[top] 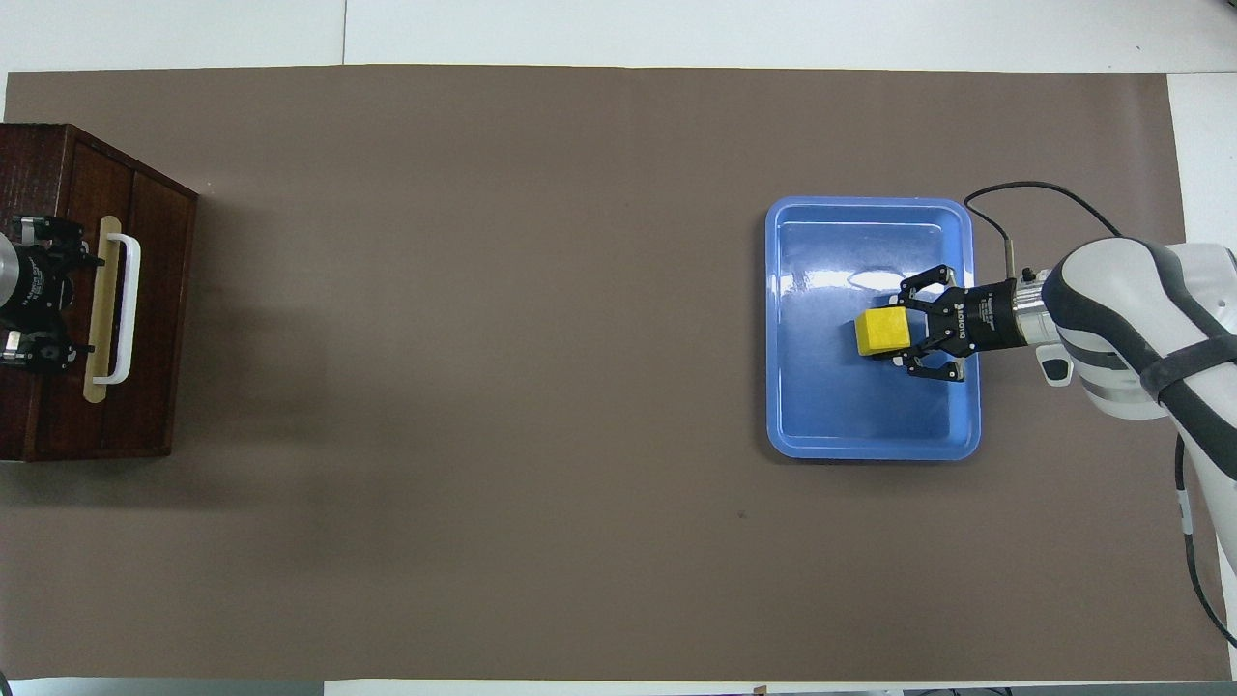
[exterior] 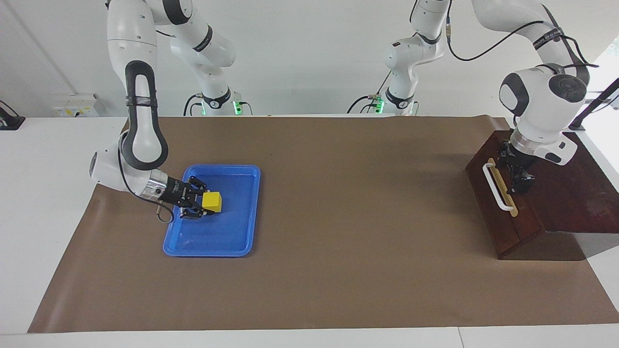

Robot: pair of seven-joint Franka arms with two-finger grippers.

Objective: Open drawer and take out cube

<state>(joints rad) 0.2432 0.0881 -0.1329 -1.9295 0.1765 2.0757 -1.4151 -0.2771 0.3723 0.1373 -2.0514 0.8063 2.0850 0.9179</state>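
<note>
The yellow cube (exterior: 213,201) lies in the blue tray (exterior: 213,237) toward the right arm's end of the table. My right gripper (exterior: 201,199) is low in the tray, closed on the cube, its fingertips on either side of the cube's edge. In the overhead view the cube (top: 881,333) sits between the right gripper's fingers in the tray (top: 850,425). The drawer (exterior: 489,205) is shut, with no pale interior showing; its white handle (exterior: 497,187) faces the table's middle. My left gripper (exterior: 520,182) hangs open over the box's top just by the handle (top: 129,309).
The dark wooden box (exterior: 575,203) stands at the left arm's end of the brown mat (exterior: 338,217). It also shows in the overhead view (top: 39,425), with the left gripper (top: 56,295) over it. White table surrounds the mat.
</note>
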